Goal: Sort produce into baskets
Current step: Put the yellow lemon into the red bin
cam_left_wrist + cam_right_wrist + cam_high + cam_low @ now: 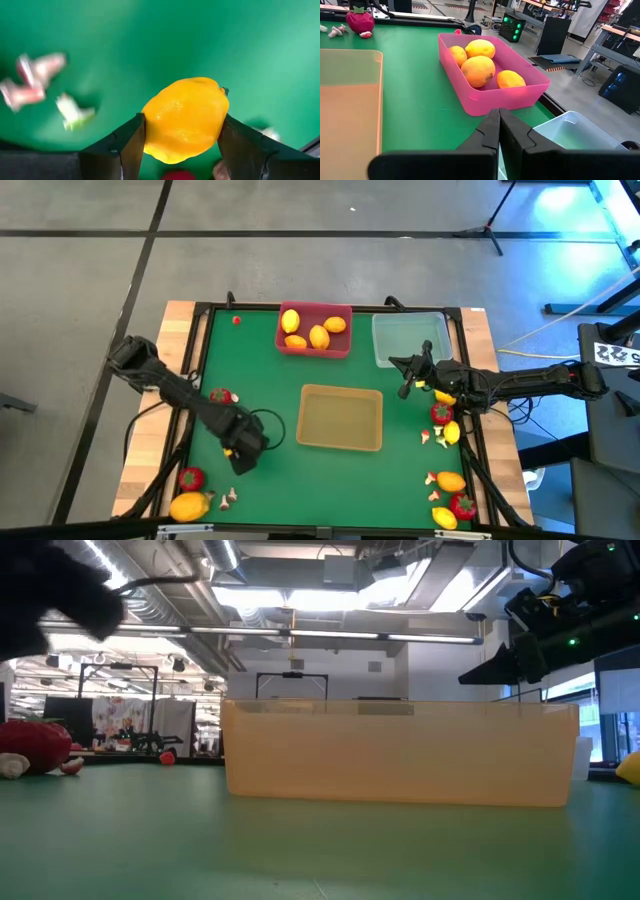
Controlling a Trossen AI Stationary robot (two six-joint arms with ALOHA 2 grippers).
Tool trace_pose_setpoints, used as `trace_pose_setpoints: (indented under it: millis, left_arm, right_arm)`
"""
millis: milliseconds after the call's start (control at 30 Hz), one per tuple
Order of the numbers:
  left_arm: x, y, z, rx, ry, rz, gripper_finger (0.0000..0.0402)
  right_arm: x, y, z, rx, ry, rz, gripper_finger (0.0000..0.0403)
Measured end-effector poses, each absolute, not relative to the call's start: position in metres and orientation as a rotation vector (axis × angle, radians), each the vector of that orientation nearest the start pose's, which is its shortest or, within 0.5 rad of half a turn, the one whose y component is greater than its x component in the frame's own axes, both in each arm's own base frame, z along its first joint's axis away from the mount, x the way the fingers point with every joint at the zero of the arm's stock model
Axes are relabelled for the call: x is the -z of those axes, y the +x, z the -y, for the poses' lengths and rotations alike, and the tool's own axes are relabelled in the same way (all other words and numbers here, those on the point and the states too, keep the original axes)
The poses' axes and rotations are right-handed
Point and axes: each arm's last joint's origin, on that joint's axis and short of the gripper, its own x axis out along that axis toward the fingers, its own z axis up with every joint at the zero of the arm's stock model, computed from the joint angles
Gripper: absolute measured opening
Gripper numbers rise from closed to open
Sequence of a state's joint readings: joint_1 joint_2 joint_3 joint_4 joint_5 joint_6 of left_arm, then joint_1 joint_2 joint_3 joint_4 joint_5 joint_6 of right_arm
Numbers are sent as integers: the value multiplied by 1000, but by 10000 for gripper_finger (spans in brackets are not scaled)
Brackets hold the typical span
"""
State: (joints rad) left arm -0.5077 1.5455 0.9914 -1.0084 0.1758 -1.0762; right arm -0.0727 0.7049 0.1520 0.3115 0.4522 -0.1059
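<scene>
From the high view, the pink basket [314, 346] sits at the far edge of the green table [270, 490] and holds four lemons [319, 336]. The clear basket [403, 340] beside it, toward the far right corner, looks empty, as does the tan basket [341, 418] at the table's middle. Loose produce lies along the right edge [447, 432] and at the near left corner [190, 505]. The left gripper [243, 450] is over the mat left of the tan basket; the right gripper [408, 370] hangs by the clear basket's near edge.

In the low view the tan basket [400, 754] fills the middle, with a red fruit [36, 744] at the left.

The left wrist view shows the left gripper [182, 145] pinching a yellow lemon [185, 119] between both fingers, above the mat, with small mushroom bits [35, 77] beyond.

In the right wrist view, the right gripper [499, 131] has its fingers pressed together, empty, with the pink basket [517, 95] and its lemons [478, 70] ahead.
</scene>
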Motion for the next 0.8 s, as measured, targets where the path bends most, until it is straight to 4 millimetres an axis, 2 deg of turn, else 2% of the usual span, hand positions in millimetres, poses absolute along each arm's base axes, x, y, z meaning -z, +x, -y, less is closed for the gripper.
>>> trace_pose_setpoints:
  millis: [167,300,667,800]
  left_arm:
    - [-207,240,110,-328,-472,-1519,212]
    - [-212,253,88,-368,-370,-1415,212]
    - [-216,287,19,-371,-241,-1196,212]
    - [-220,296,-13,-391,-195,-1118,212]
  right_arm:
    - [-174,149,24,509,-149,-268,10]
    - [-174,149,23,512,-126,-263,10]
    - [-174,149,23,513,-120,-263,10]
    - [-174,149,23,512,-121,-264,10]
